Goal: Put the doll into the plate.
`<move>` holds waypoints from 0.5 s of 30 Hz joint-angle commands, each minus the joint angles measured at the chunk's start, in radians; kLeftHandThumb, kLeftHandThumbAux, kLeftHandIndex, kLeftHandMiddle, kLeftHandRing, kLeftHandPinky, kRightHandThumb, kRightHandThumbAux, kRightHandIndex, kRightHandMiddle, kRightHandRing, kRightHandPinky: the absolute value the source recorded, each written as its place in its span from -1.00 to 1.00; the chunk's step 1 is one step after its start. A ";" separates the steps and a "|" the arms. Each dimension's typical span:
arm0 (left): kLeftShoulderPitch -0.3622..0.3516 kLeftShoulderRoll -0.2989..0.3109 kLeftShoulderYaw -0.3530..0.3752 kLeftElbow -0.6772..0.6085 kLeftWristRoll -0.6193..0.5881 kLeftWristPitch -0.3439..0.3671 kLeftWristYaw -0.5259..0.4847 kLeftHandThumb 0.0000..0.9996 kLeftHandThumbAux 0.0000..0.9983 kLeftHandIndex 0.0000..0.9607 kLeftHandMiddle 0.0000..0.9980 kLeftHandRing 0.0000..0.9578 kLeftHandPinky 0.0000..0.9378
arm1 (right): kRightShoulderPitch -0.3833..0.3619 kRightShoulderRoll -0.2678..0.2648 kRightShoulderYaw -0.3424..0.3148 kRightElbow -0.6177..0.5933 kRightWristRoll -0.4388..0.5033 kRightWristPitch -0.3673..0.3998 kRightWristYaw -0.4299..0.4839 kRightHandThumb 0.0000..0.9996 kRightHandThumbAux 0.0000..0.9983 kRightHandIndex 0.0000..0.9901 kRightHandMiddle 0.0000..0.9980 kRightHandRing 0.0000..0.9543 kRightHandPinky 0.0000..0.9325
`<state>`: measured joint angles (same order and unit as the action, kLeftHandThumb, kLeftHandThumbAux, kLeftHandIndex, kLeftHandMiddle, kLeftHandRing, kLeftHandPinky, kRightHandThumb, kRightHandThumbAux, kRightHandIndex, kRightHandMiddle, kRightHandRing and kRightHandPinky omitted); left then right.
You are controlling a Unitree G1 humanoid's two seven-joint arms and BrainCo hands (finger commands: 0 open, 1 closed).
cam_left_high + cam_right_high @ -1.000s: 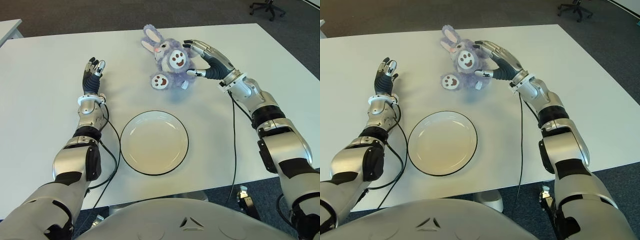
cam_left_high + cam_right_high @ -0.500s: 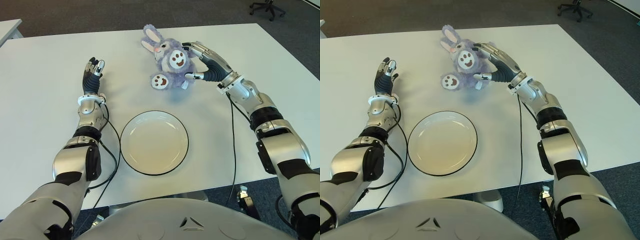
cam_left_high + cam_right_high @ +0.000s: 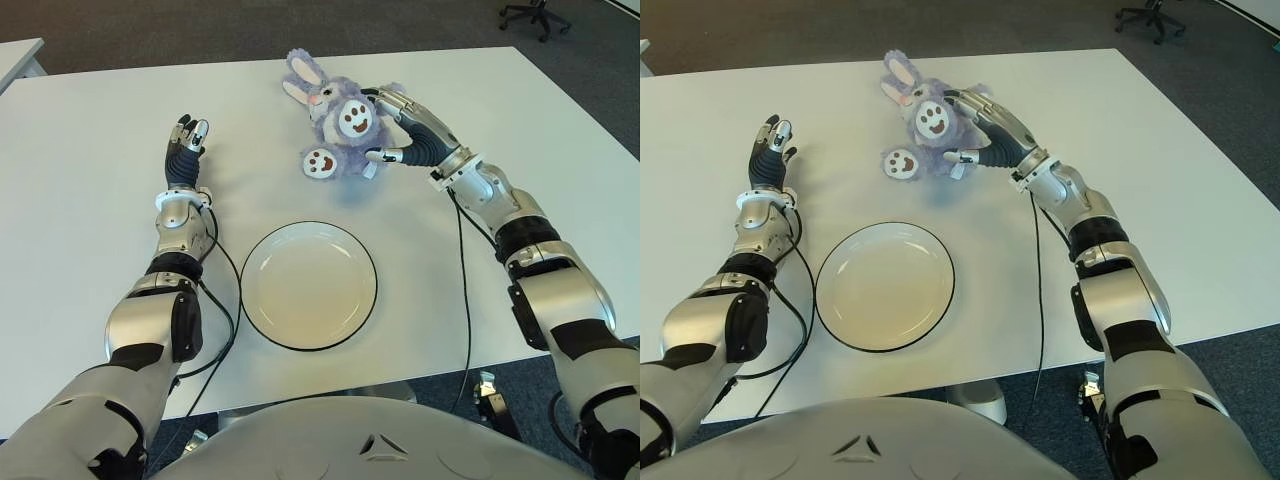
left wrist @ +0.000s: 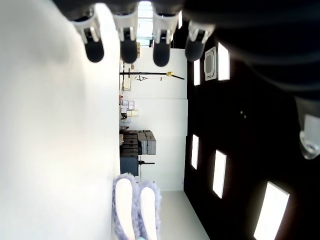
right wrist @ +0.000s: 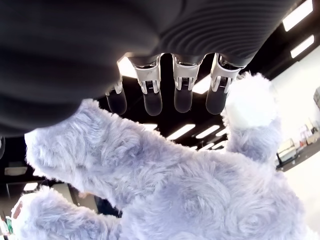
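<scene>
Purple doll (image 3: 335, 125) — flank behind open right hand (image 3: 405, 125)

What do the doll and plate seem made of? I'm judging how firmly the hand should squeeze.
Doll: soft lilac plush, judging by its long fuzzy pile filling the right wrist view; probably compressible. Plate: smooth cream surface with a thin dark rim and a slight sheen; likely glazed ceramic, possibly melamine. The right hand is open around the doll.

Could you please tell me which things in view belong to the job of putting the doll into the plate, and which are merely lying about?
Belonging to the job:
- doll, a purple bunny lying on the table
- plate, holding nothing
- right robot hand, fingers spread around the doll, not closed

Merely about:
- left robot hand, idle, open, left of the doll
- table
- office chair on the floor beyond
</scene>
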<state>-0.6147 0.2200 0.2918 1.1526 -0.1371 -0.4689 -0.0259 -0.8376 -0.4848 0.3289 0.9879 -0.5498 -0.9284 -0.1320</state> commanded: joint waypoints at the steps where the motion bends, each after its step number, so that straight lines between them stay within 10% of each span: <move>1: 0.101 -0.056 -0.009 0.079 0.005 0.064 -0.007 -1.00 -0.19 -1.00 -0.81 -0.92 -1.00 | 0.016 0.022 0.003 0.008 -0.007 0.018 -0.012 -0.58 -0.57 -1.00 -1.00 -1.00 -1.00; 15: 0.103 -0.055 -0.004 0.078 0.001 0.057 -0.012 -1.00 -0.20 -1.00 -0.80 -0.92 -1.00 | 0.019 0.071 -0.018 0.048 0.004 0.016 -0.104 -0.47 -0.52 -1.00 -1.00 -1.00 -1.00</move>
<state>-0.6147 0.2197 0.2945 1.1526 -0.1376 -0.4713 -0.0281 -0.8314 -0.4259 0.3164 1.0203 -0.5443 -0.9180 -0.2108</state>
